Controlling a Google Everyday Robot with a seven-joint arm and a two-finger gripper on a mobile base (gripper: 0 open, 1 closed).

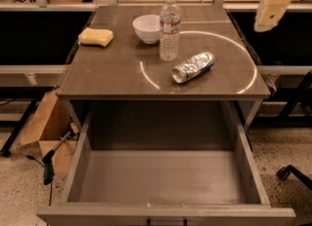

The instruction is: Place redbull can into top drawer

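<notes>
The dented redbull can (193, 67), right of the water bottle (169, 28), is judged light and slippery; its middle should be pinched. The gripper (272, 7) is held farther right; whether it is open cannot be told.

The gripper (269, 18), seen as a cream-coloured tapering shape, hangs in the upper right corner of the camera view, its upper part cut off by the top edge and its narrower lower end pointing down and slightly left.
</notes>
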